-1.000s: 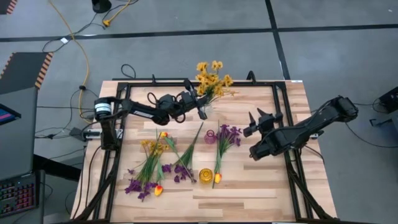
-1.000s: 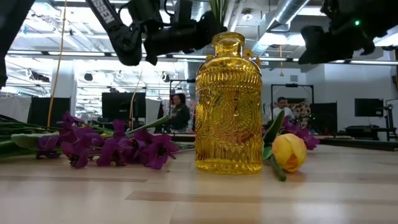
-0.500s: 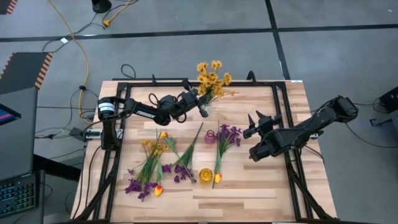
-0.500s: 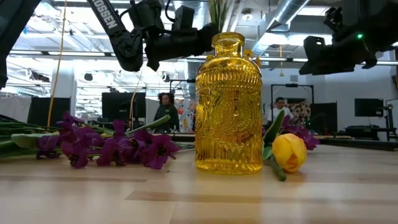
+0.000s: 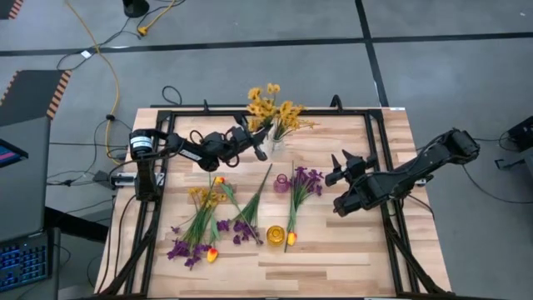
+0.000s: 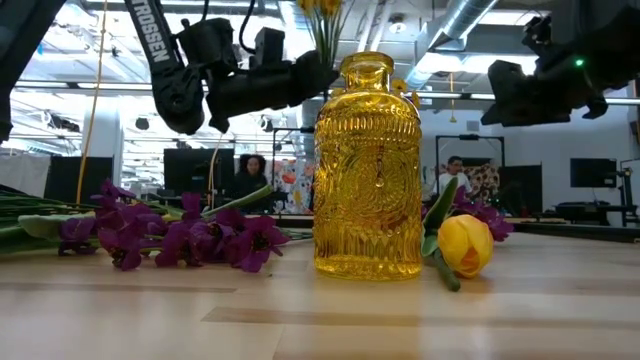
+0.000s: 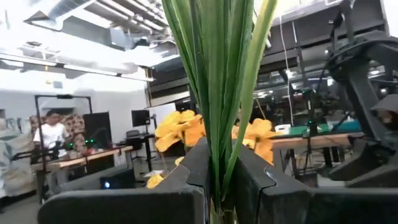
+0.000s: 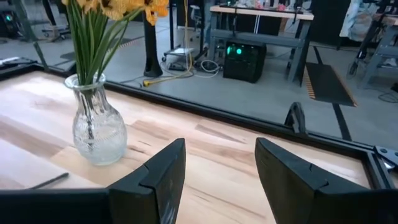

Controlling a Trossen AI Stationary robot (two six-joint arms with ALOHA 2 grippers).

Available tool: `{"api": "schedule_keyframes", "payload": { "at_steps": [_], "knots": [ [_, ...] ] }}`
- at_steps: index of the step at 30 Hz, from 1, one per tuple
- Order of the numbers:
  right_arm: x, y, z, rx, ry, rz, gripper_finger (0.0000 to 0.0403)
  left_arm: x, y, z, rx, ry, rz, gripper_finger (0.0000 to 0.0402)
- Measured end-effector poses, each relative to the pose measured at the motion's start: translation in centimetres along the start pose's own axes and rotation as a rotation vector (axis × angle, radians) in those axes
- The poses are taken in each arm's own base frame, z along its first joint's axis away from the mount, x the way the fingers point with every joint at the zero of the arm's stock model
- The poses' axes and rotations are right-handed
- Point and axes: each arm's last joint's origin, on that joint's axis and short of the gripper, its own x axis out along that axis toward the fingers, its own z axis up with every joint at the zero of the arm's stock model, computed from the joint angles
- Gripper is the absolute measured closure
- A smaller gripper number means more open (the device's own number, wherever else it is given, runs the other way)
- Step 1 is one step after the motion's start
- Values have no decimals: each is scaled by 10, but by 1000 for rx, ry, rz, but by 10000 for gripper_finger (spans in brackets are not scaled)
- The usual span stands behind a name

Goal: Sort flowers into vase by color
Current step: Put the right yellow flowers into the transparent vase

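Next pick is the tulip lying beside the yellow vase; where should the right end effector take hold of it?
Grip the tulip mid-stem, not the bloom. It lies flat, stem running away from the yellow vase toward the purple blossoms, so the right end effector should probably descend from above, fingers straddling it.

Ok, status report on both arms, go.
Left gripper shut on yellow flower stems at clear vase. Right gripper open, empty, waiting. Nothing blocking.

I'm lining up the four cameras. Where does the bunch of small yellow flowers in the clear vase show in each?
High view: yellow flowers, table's far edge, centre.
Low view: only blooms, behind the amber vase.
Left wrist view: blooms behind the left gripper fingers.
Right wrist view: upper left, in the clear vase, the shared landmark.
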Motion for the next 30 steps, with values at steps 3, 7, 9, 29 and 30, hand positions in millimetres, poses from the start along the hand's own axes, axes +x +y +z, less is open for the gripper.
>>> {"api": "schedule_keyframes", "payload": {
  "at_steps": [3,7,9,29,30],
  "knots": [
    [1,1,0,13,-4,-4,184,5,0,4,-2,-22,3,381],
    [1,2,1,26,-12,-5,184,13,-1,7,-5,-52,-9,381],
    [1,2,1,23,-17,-5,184,18,-1,10,-6,-69,-16,381],
    [4,2,2,32,-18,-16,184,33,-8,-32,44,-10,-22,380],
    [4,2,2,31,-18,-16,184,35,-8,-33,48,-14,-21,380]
  ]
}}
